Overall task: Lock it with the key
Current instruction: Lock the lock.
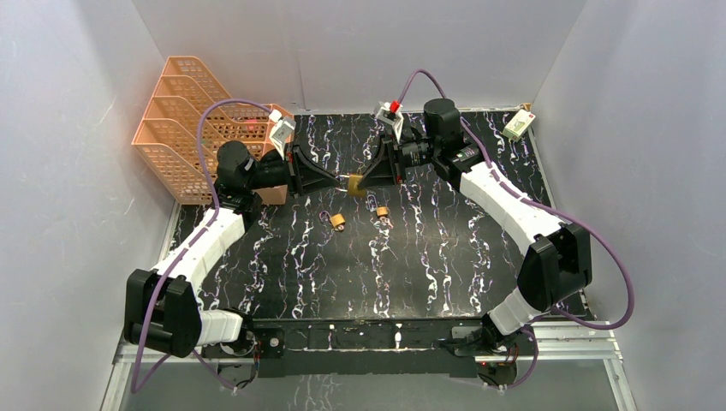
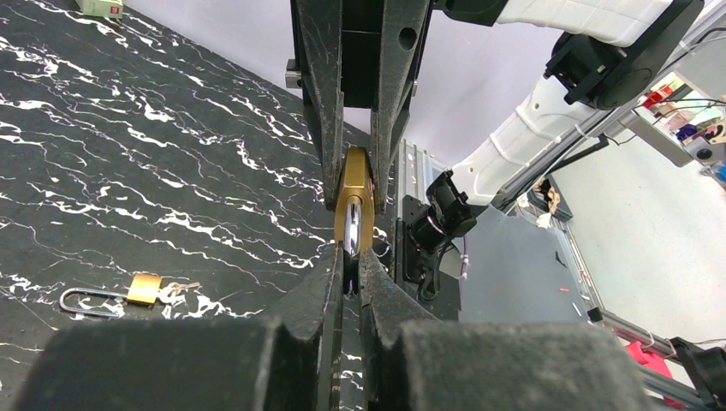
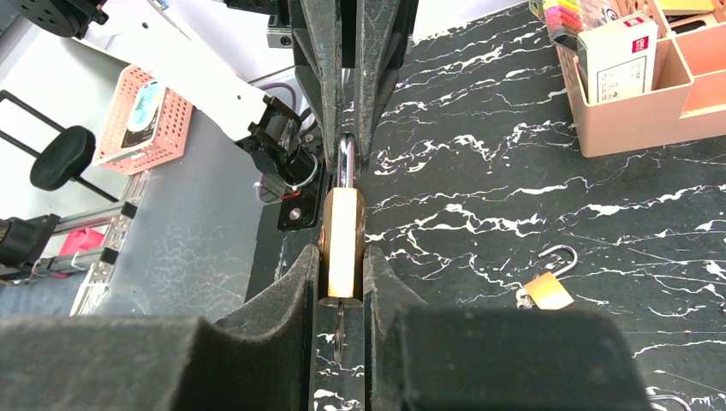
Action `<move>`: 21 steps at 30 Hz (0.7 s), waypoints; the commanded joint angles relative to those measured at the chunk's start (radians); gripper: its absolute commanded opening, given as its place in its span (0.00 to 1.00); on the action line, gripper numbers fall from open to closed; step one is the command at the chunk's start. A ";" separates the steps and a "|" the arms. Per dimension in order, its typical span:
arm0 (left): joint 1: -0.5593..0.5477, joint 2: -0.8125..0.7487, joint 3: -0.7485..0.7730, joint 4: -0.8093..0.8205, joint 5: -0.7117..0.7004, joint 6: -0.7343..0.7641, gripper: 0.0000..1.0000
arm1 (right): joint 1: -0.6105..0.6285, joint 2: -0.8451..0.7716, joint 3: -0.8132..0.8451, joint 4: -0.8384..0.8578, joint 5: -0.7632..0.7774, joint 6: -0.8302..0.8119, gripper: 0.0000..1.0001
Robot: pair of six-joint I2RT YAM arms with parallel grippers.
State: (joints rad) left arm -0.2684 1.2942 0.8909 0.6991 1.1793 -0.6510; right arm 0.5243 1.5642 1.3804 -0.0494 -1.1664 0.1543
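Note:
A brass padlock (image 1: 354, 183) hangs in the air above the table's far middle, held between both grippers. My right gripper (image 3: 342, 257) is shut on its brass body (image 3: 342, 244). My left gripper (image 2: 351, 257) is shut on the silver shackle (image 2: 352, 235); in the right wrist view the shackle (image 3: 346, 163) runs up into those fingers. A thin key (image 3: 340, 330) sticks out of the body's underside, between my right fingers, and nothing grips it. Whether the shackle is pushed home is hidden by the fingers.
Two other small brass padlocks (image 1: 338, 221) (image 1: 382, 212) lie on the black marbled table, both with their shackles open (image 3: 548, 287). Orange file racks (image 1: 188, 120) and a box (image 1: 278, 128) stand at the back left. A white device (image 1: 517, 125) lies back right.

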 commanded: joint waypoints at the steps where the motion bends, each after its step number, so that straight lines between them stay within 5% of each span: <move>1: -0.098 -0.001 0.011 -0.032 -0.025 0.034 0.00 | 0.104 -0.035 0.048 0.226 0.023 0.008 0.00; 7: -0.097 -0.020 0.030 -0.152 -0.045 0.125 0.00 | 0.103 -0.041 0.046 0.200 0.025 -0.011 0.00; 21: -0.097 0.002 0.023 -0.102 -0.051 0.086 0.00 | 0.103 -0.029 0.031 0.244 0.024 0.015 0.00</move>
State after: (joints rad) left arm -0.2703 1.2663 0.8986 0.5713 1.1141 -0.5331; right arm 0.5255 1.5639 1.3785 -0.0525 -1.1210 0.1326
